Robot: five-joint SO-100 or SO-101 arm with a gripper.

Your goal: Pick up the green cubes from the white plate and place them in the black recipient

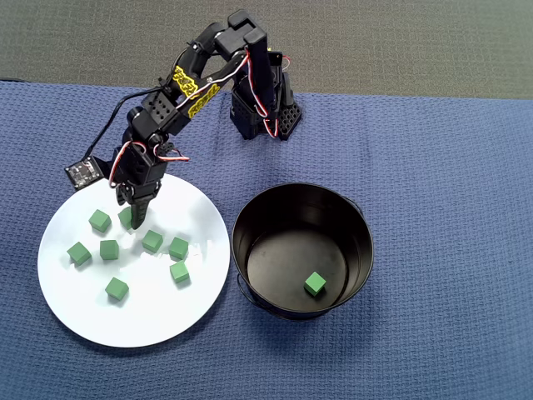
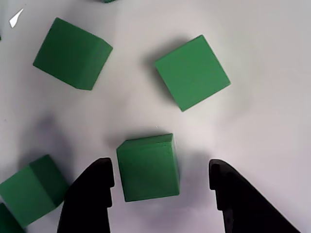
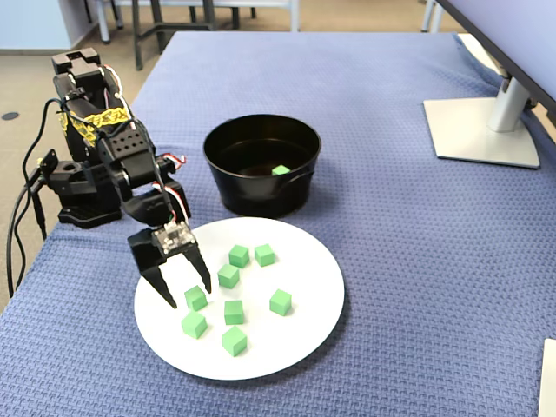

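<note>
Several green cubes lie scattered on the white plate at the left of the overhead view. My gripper is down at the plate's left part, open, with one green cube between its fingers, closer to the left finger than the right finger; neither pad touches it. In the overhead view the gripper partly hides that cube. The black recipient stands right of the plate with one green cube on its bottom.
Everything rests on a blue woven cloth. The arm's base stands at the far edge behind the pot. A grey monitor foot sits at the right of the fixed view. Cables trail off the table's left.
</note>
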